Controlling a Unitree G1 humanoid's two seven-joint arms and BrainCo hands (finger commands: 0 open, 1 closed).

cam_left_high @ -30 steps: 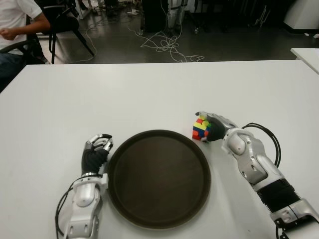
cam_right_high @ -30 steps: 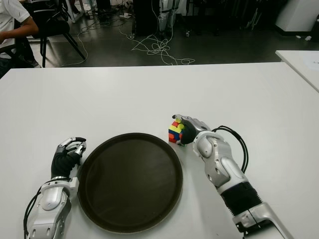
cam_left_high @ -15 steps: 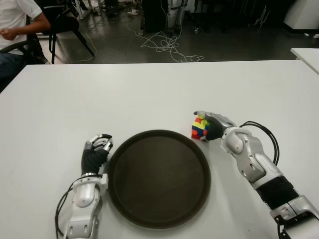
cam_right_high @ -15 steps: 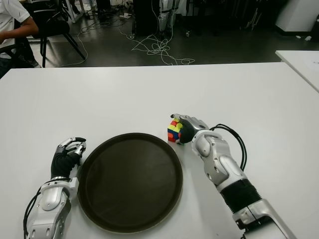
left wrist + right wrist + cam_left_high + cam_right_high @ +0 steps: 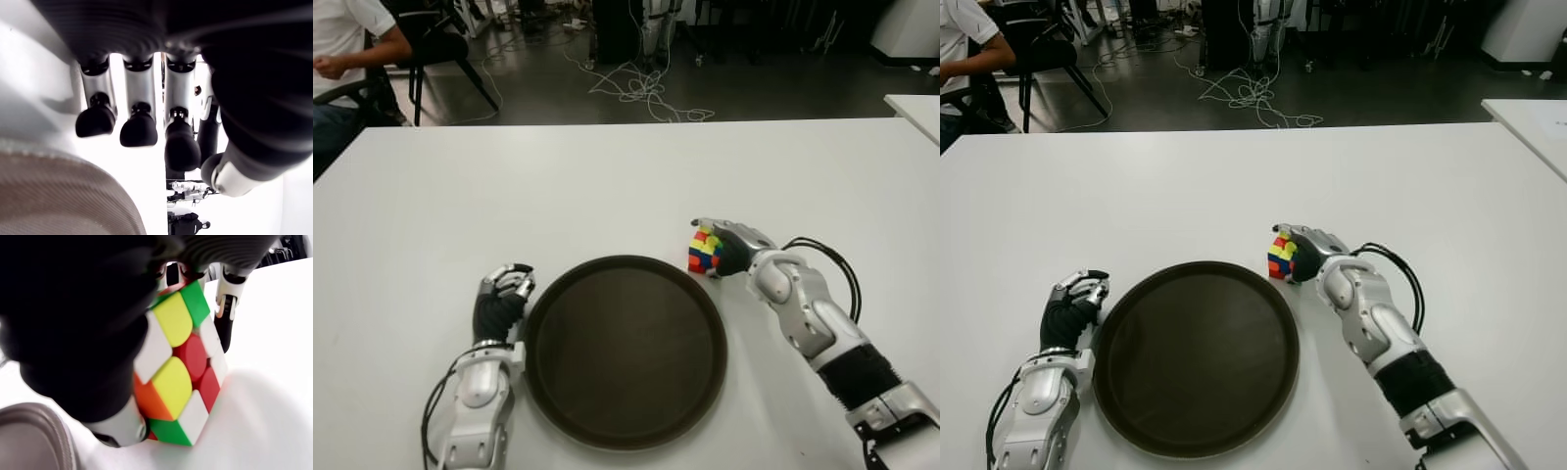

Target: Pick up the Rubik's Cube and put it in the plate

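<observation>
The right hand [image 5: 729, 247] sits right of centre in the left eye view, its fingers closed around the cube [image 5: 703, 251], which shows just off the upper right edge of the plate [image 5: 625, 348]. In the right wrist view the cube [image 5: 178, 364] fills the middle of the frame, pressed against the dark palm, with a fingertip [image 5: 226, 311] curled over its far side and the white table [image 5: 264, 396] close beneath it; whether the cube's bottom still touches the table cannot be told. Compared with a second ago, the cube and the hand have shifted a little toward the upper left of the frame, closer to the plate's rim, and the forearm has followed, so that slightly more of it shows at the lower right corner. The cube is not yet over the plate, and the plate itself has not moved. The left hand [image 5: 503, 294] shows at the lower left, just beside the plate's left edge, exactly where it was before; its wrist view shows the fingers [image 5: 138, 131] loosely curled with nothing in them. In the upper left corner a person [image 5: 347, 44] sits on a chair beyond the table, and cables [image 5: 641, 88] lie on the dark floor at the top centre.
</observation>
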